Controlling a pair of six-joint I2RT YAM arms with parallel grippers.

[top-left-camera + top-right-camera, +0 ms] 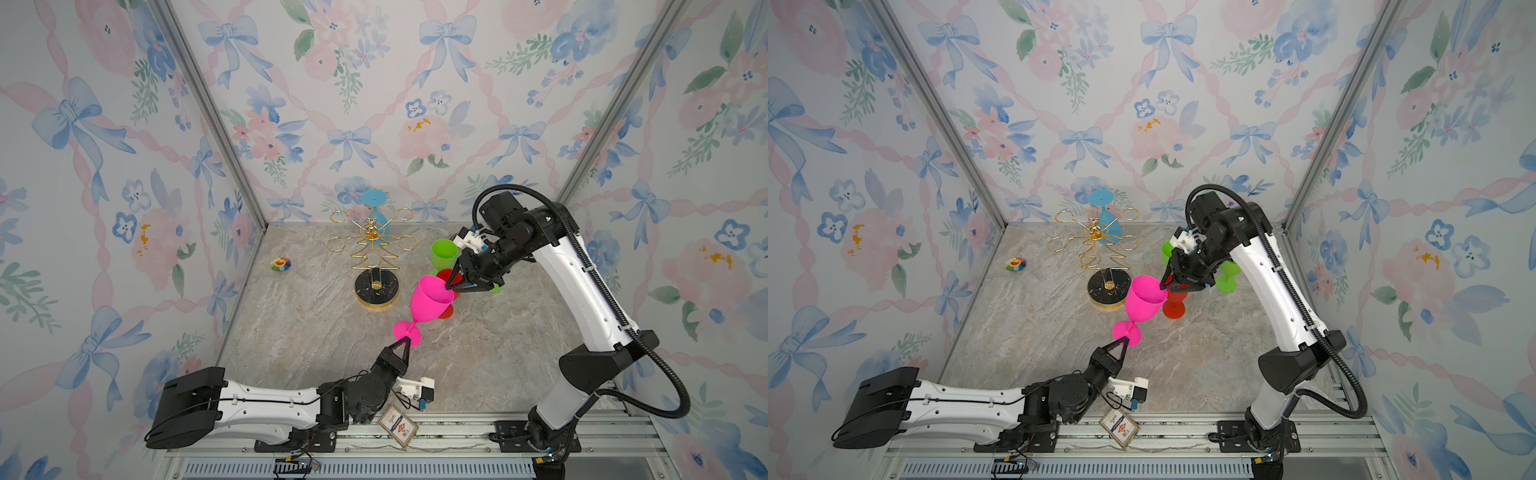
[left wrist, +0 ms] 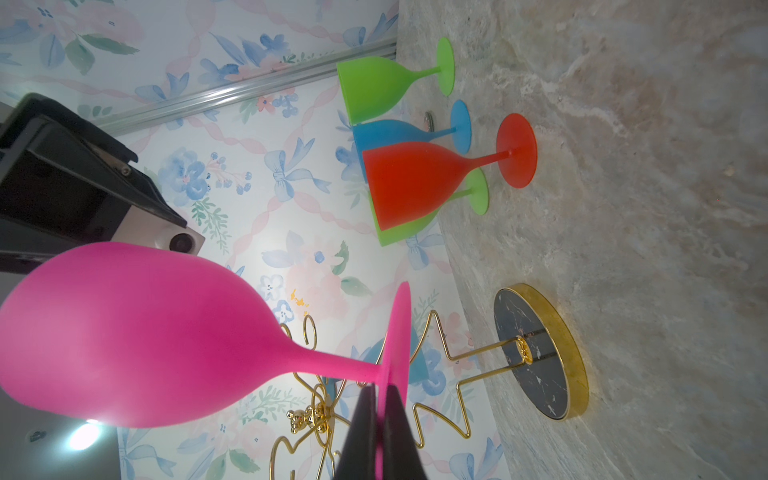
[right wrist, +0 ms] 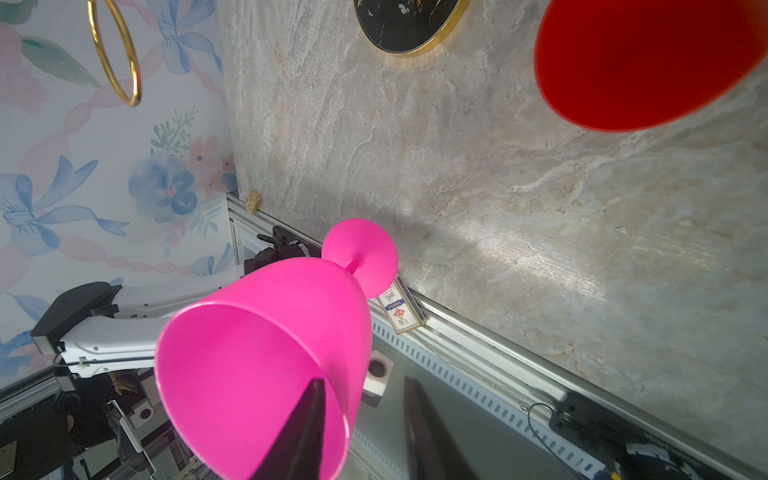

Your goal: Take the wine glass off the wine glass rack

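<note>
The pink wine glass, clamped at its foot by the left gripper, is angled rim-first into the right gripper, spread unclosed astride its rim.

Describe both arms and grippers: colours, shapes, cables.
The left arm and right arm have white shells with black joints. The left gripper and right gripper carry black, tapering triangular fingers. A ribbed black hose loops along the right arm; a thin black wire runs along the left.
</note>
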